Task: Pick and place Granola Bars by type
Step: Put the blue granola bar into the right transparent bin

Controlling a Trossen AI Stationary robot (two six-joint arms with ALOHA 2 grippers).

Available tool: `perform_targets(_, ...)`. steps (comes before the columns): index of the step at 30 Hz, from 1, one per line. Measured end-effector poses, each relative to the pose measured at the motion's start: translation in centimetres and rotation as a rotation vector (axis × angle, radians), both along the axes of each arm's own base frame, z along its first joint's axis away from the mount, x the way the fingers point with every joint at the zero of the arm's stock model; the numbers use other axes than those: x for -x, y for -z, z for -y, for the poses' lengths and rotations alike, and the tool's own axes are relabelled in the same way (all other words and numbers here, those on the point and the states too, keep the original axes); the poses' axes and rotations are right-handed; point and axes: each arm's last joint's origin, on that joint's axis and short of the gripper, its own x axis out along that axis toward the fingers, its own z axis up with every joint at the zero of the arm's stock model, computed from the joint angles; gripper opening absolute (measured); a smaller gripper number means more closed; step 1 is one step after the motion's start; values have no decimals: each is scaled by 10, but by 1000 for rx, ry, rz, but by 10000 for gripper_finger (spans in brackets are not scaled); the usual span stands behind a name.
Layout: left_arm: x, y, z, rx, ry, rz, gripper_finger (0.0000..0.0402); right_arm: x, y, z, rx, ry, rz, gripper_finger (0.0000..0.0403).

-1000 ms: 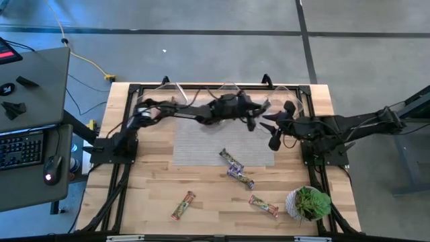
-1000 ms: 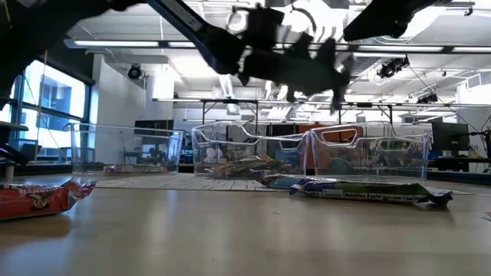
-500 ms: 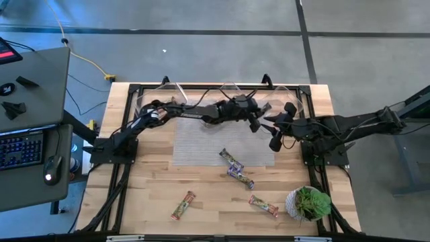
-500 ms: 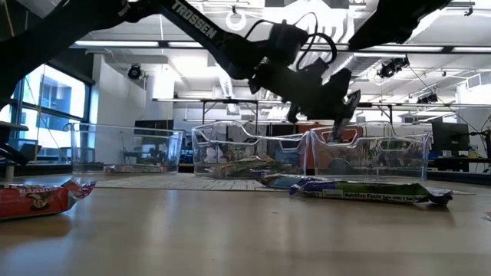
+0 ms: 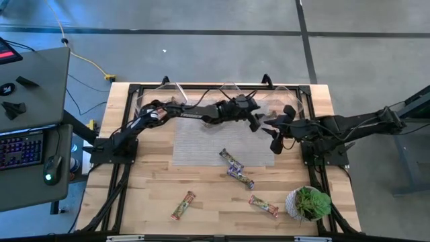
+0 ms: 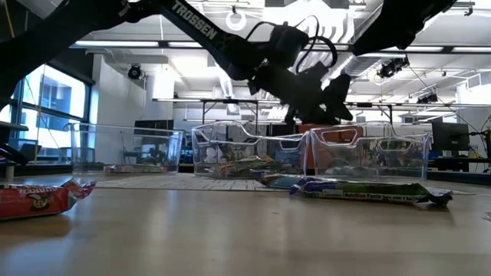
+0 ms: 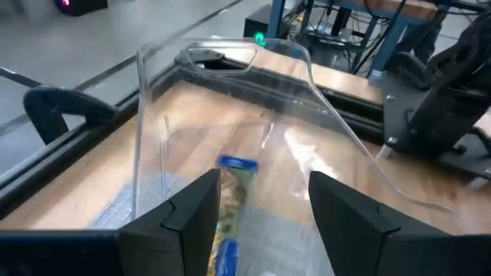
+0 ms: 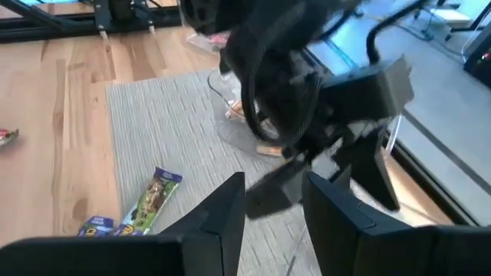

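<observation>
Shiny film wrappers mean the Granola Bars should be light, thin and slippery, with a firm core and soft crimped ends. I would pinch each one across its short width at the middle, flat from above, not by an end.

Nearest the table's front edge, well in front of both grippers, lie a red-orange bar (image 5: 183,205) and a green-tan bar (image 5: 263,206). A purple bar (image 5: 240,177) comes next, and another green-tan bar (image 5: 230,158) sits on the grey mat (image 5: 201,144), just short of the right gripper (image 5: 274,140) and to its inner side. That gripper hangs over the mat's corner with its fingers spread and nothing between them.

Just beyond it, the left gripper (image 5: 257,123) reaches over the clear tub (image 5: 295,101) at the back. Its fingers are apart and grasp nothing. In the left wrist view a green bar with blue ends (image 7: 230,201) lies on the tub floor below the gap, apparently free of both fingers (image 7: 192,215).

The green-tan bar on the mat looks like the closest pick for the right arm.
</observation>
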Motion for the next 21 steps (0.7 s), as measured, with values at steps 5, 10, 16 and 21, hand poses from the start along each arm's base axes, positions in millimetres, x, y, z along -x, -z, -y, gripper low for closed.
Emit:
perform_targets(5, 11, -58, 3, -70, 46, 38, 197, 2, 4, 0, -52, 0, -33, 114)
perform_targets(10, 37, -105, 9, -57, 65, -128, 197, 4, 7, -3, -135, -71, -68, 114)
perform_targets(16, 97, -182, 23, -5, 78, -307, 197, -9, 24, -7, -194, -127, -41, 114)
perform_targets(21, 139, -233, 31, -27, 34, -260, 197, -38, 81, -18, -292, -282, -87, 114)
